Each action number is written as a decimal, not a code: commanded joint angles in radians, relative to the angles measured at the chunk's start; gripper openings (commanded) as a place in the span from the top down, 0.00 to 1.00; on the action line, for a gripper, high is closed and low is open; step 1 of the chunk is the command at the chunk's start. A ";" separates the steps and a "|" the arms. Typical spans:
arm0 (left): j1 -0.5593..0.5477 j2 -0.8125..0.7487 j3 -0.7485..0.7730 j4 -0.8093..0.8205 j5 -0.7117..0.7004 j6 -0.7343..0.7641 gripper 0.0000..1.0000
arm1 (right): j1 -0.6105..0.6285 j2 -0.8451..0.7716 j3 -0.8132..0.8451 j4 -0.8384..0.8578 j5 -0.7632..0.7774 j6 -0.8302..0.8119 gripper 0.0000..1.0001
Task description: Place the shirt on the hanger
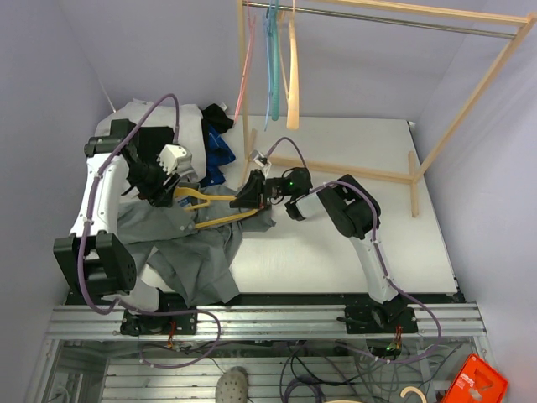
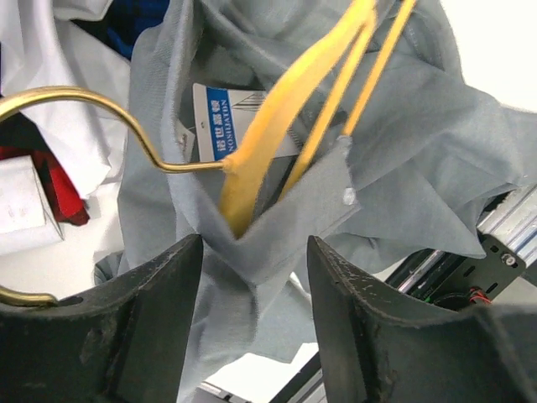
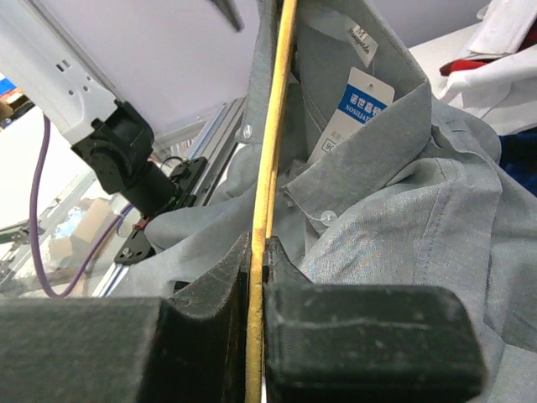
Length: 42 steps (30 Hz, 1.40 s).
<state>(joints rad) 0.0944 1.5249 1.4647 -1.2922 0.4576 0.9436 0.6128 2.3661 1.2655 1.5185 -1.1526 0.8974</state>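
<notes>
One hanger (image 3: pixel 269 143) — in right tool (image 3: pixel 257 253), inside shirt (image 3: pixel 403 222)

The flat white worktop (image 1: pixel 361 252) carries soft things on its left part only. A large grey button-front shirt (image 1: pixel 189 256) lies there crumpled, and its lower folds reach the near edge. Behind it, at the far left corner, a white garment (image 1: pixel 147 126) lies in a heap, with a dark blue garment (image 1: pixel 221 153) just beside it. A light wooden rack (image 1: pixel 352 172) stands on the far part of the worktop.
</notes>
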 commanded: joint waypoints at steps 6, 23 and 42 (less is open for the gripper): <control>-0.019 -0.109 0.062 -0.035 0.064 -0.071 0.03 | -0.001 -0.055 0.019 0.263 0.134 -0.037 1.00; 0.083 -0.192 0.197 -0.024 0.000 -0.116 0.03 | -0.002 -0.043 0.020 0.232 0.151 -0.065 1.00; 0.331 0.113 0.222 -0.206 0.551 0.132 0.03 | -0.007 -0.056 0.003 0.241 0.140 -0.060 1.00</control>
<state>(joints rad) 0.4183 1.6077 1.6619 -1.4719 0.8677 1.0382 0.6136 2.3642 1.2659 1.5314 -1.0279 0.8513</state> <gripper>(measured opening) 0.970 0.028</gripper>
